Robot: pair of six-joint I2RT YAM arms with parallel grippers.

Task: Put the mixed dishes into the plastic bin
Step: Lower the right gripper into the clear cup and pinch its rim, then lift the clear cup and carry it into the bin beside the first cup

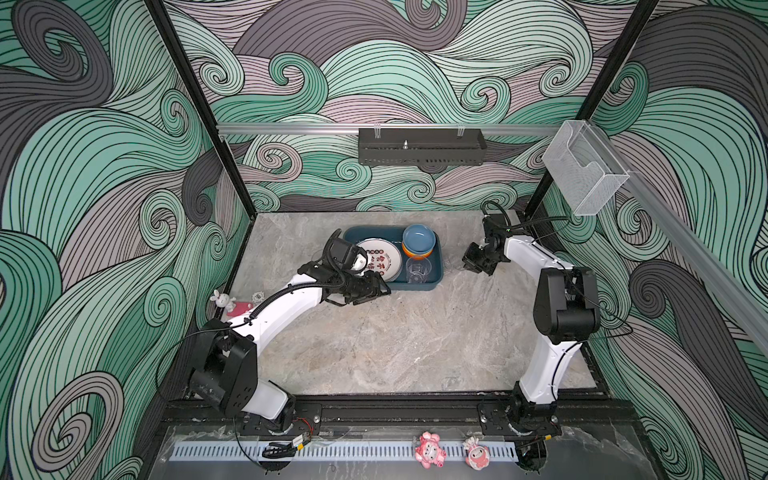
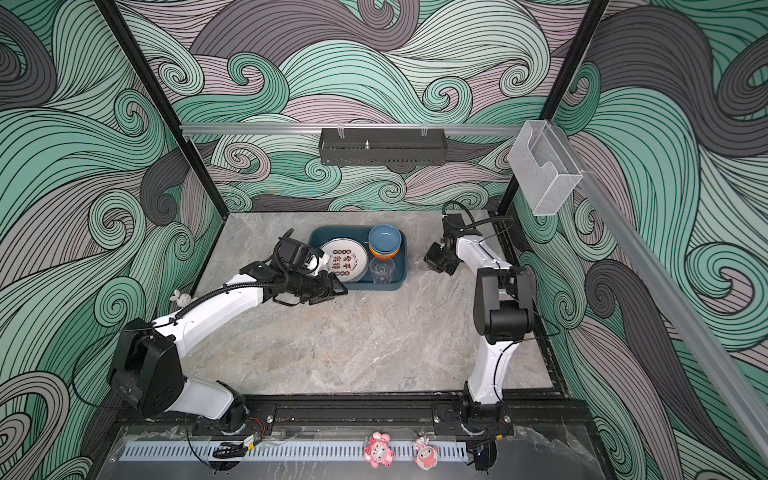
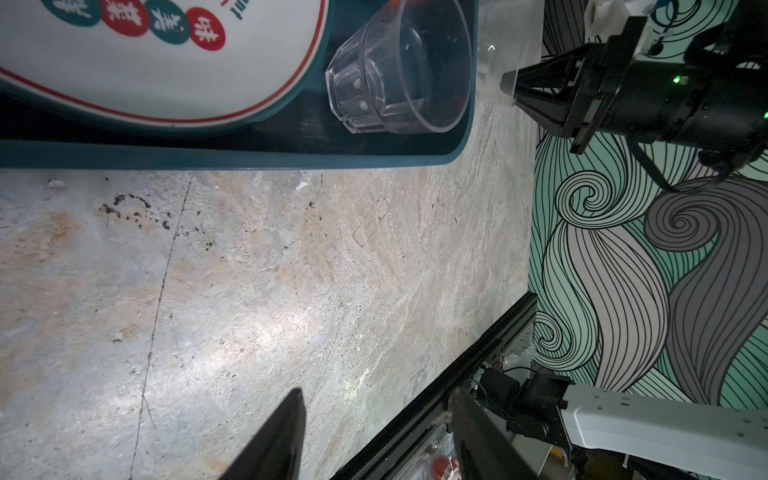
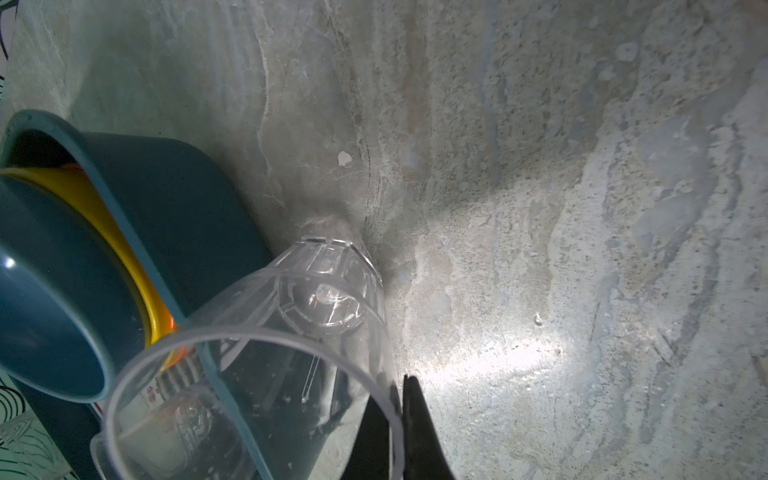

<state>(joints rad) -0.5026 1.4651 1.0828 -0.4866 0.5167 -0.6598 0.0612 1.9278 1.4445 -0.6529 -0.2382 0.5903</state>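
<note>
The plastic bin (image 1: 415,286) (image 2: 374,286) was set toward the back of the marble table (image 1: 395,340), and most of the dishes were already held in it. A white plate (image 1: 380,257) (image 2: 345,259) printed with red and dark characters was laid flat in its left part. A stack of bowls (image 1: 419,239) (image 2: 386,239) — blue on top, yellow and orange beneath — was lodged in the far right corner. A clear ribbed tumbler (image 1: 417,270) (image 3: 399,70) was stood upright in the near right corner, just beside the plate.

A second tumbler (image 4: 316,299) was found outside the bin, close against its right outer wall (image 4: 166,199). The right gripper (image 4: 399,386) (image 3: 511,89) was closed tight on the rim of this tumbler, with the thin clear wall pinched between the two black fingers. The base appeared to be resting on the table, though this could not be settled from the wrist view. In both top views the glass was barely made out beside the gripper (image 1: 471,264) (image 2: 432,259).

The left gripper (image 1: 382,289) (image 2: 336,289) (image 3: 374,440) was held well above the table at the bin's near edge, its jaws parted about halfway — nothing was gripped between them.
</note>
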